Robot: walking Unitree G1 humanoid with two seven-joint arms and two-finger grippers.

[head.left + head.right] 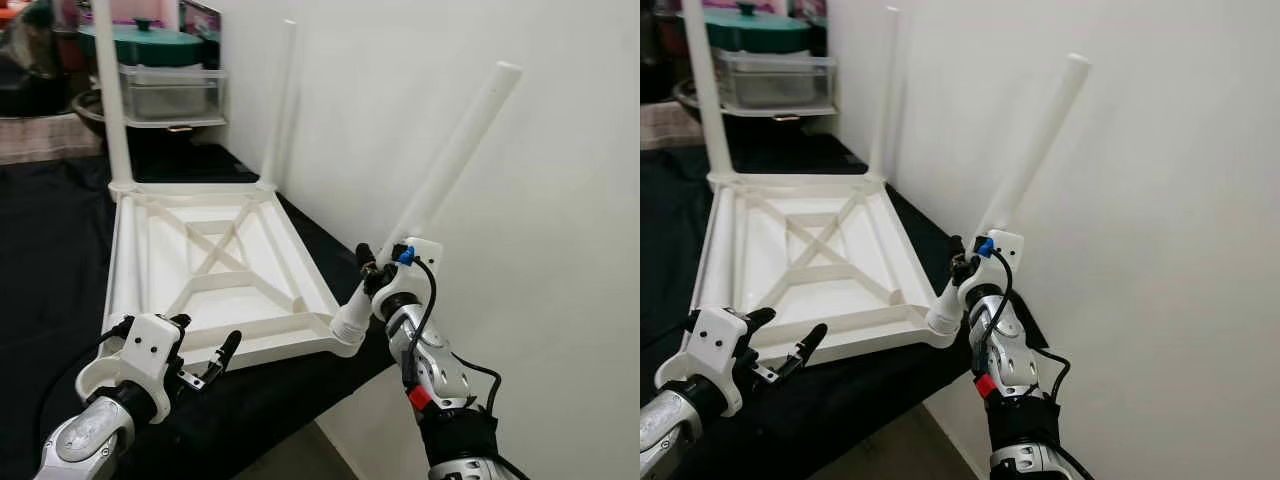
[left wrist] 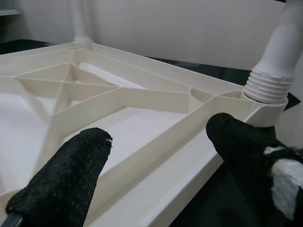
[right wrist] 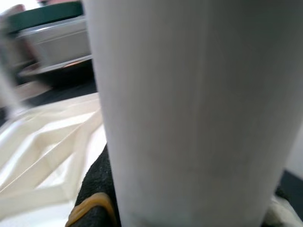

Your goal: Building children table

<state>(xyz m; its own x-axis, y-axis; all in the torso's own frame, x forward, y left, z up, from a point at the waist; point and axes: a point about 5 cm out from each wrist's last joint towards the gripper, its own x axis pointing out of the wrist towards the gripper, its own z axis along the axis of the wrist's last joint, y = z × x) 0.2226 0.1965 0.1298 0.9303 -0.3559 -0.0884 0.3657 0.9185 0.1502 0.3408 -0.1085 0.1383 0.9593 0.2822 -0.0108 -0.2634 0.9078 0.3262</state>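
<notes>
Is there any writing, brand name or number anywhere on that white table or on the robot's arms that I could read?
None can be read: the upturned white tabletop, its legs such as the tilted leg that the right gripper grips, and the left gripper show no words, labels or numbers.

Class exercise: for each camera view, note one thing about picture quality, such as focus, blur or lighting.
Left eye view: evenly lit, sharp on the upturned table top. Left wrist view: left tool fingers loom large, table ribs crisp. Right wrist view: the table leg is too close and soft, the background containers blurred. Right eye view: right tool clear against the bright wall.
</notes>
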